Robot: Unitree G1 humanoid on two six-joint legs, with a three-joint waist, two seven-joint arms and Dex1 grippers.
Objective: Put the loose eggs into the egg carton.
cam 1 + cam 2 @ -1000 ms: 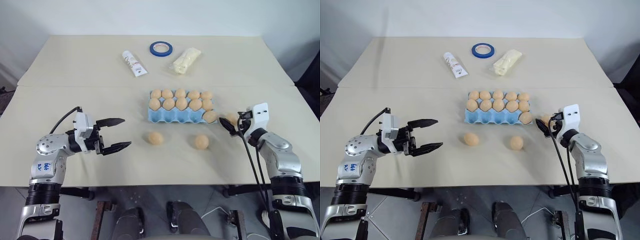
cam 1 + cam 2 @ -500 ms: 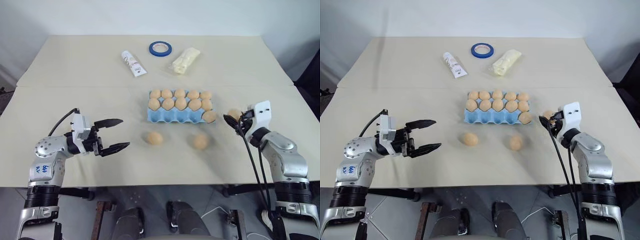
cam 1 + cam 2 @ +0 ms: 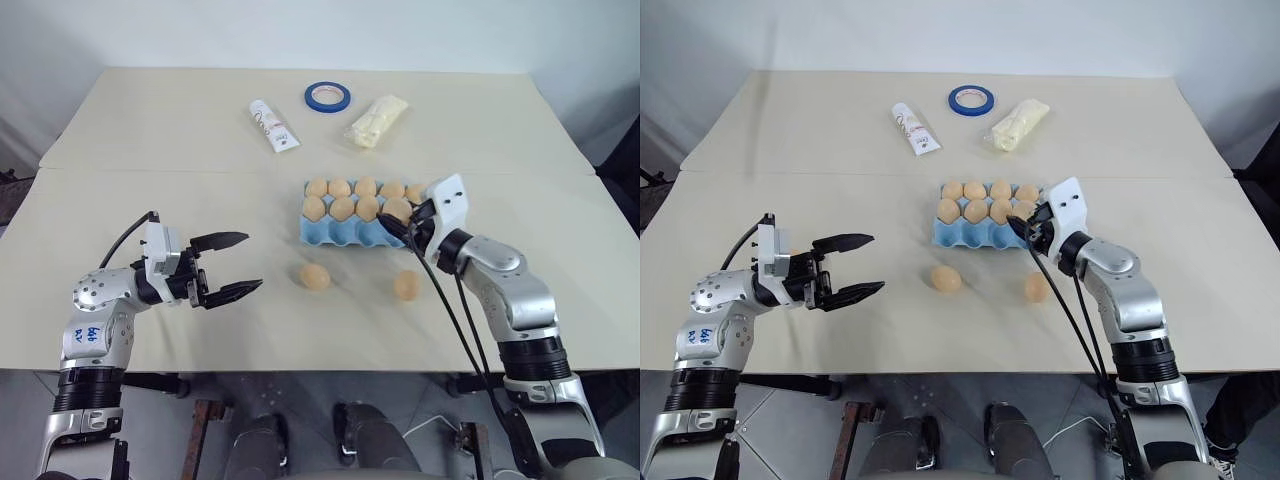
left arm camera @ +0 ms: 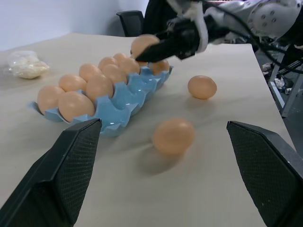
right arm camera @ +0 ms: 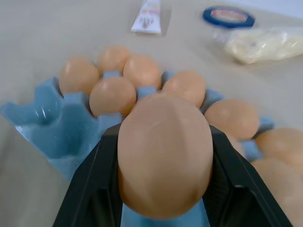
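My right gripper (image 5: 163, 198) is squeezed tight on one egg (image 5: 164, 153). A moment ago it was out past the right end of the egg carton (image 3: 345, 232), just closing on that egg on the table. Now it has lifted the egg and carried it over the carton's near row. That means this egg is off the table and almost home. I think I only need to find an empty cup near the front and lower the egg in gently, so it does not bump the eggs already sitting there.

My left gripper (image 3: 231, 265) has its fingers wide apart and holds nothing. It has stayed in the same spot over the table.

Two loose eggs wait in front of the carton: one (image 3: 315, 276) nearer my left side, one (image 3: 406, 285) nearer my right.
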